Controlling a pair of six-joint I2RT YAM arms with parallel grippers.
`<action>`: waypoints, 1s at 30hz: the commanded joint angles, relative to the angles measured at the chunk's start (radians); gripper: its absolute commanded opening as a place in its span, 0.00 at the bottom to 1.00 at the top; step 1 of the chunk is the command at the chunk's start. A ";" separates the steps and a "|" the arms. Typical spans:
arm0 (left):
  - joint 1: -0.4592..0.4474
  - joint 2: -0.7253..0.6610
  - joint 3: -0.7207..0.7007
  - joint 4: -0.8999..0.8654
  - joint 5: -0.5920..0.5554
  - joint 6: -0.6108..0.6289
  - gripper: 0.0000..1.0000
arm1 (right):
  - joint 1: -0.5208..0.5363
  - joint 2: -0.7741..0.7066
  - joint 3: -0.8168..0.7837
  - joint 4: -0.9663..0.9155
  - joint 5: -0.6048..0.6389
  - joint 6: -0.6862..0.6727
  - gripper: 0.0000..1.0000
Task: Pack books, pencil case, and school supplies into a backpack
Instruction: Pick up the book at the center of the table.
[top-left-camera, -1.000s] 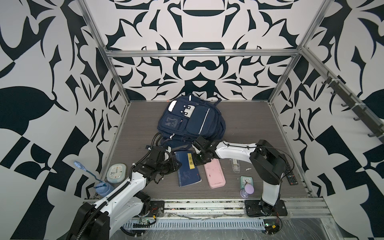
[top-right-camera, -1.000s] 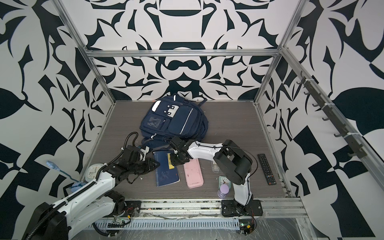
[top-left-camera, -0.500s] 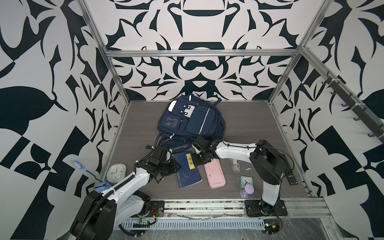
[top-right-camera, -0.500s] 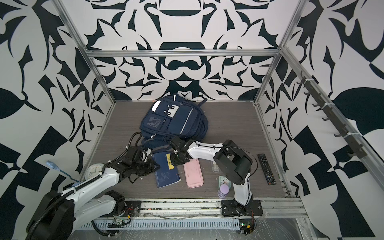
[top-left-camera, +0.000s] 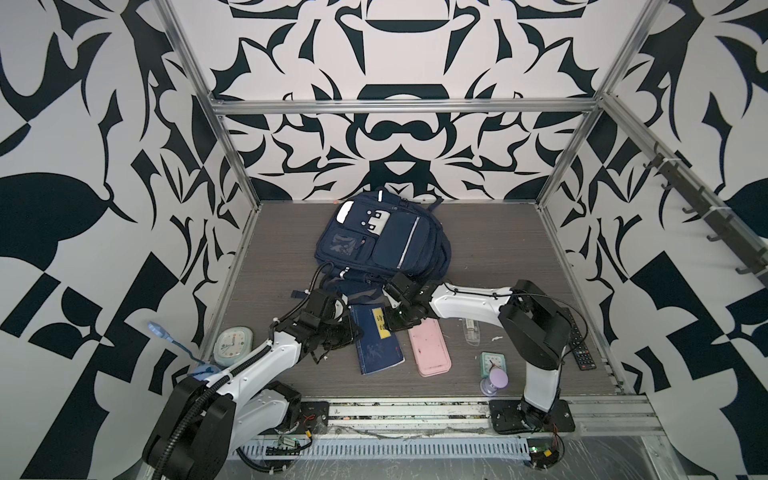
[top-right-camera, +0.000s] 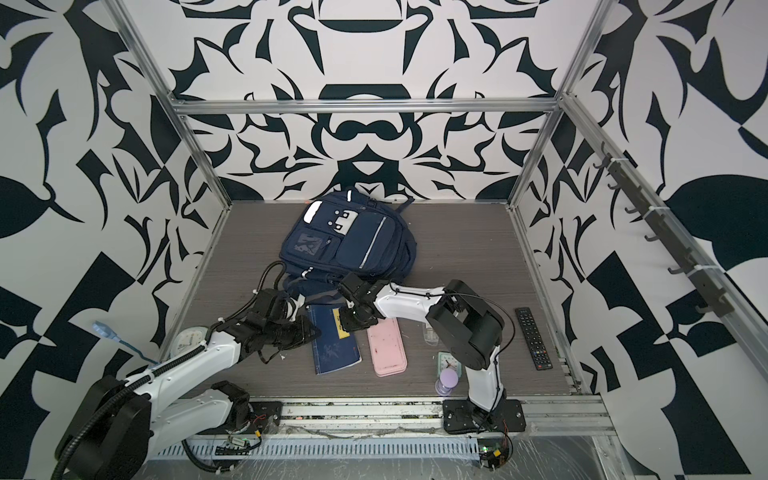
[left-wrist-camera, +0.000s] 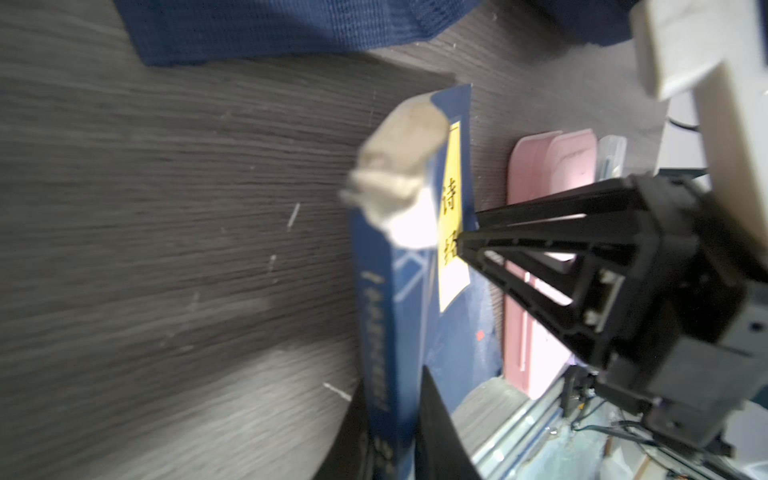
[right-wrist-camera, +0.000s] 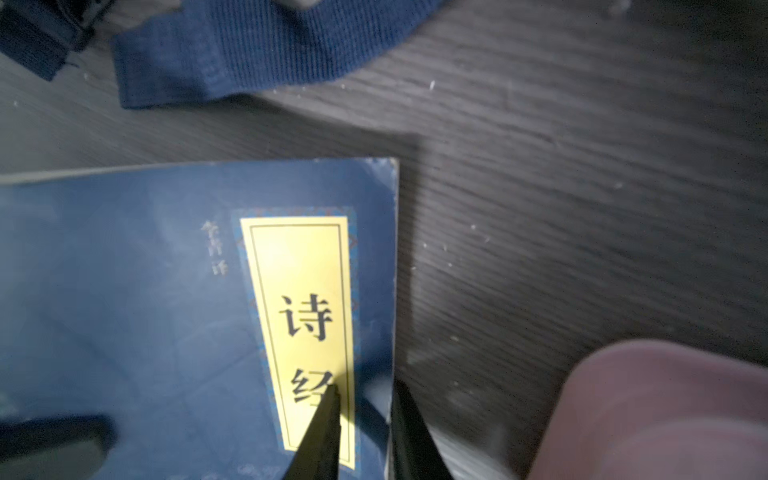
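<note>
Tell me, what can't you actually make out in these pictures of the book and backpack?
- Second book: both top views show one book; its cover would hide any other beneath.
- Backpack opening: both top views show only its front.
- Clear packet contents: too small in a top view.
- Whitish lump over the book, left wrist view: too blurred to identify.

One navy backpack (top-left-camera: 386, 245), one navy book (top-left-camera: 376, 345), one pink pencil case (top-left-camera: 430, 349), one clear packet (top-left-camera: 471, 330), two mint-green clocks (top-left-camera: 232, 344) (top-left-camera: 492, 363), one purple hourglass (top-left-camera: 494, 380), one remote control (top-left-camera: 579, 347).
</note>
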 joint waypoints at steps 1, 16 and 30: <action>-0.002 -0.016 0.043 0.019 0.022 0.009 0.11 | 0.020 0.003 -0.027 -0.020 -0.004 -0.008 0.32; 0.171 -0.026 0.119 0.027 0.263 0.074 0.00 | -0.071 -0.342 -0.111 0.010 -0.014 -0.041 0.57; 0.177 0.050 0.169 0.301 0.613 -0.014 0.00 | -0.364 -0.493 -0.353 0.409 -0.425 0.079 0.70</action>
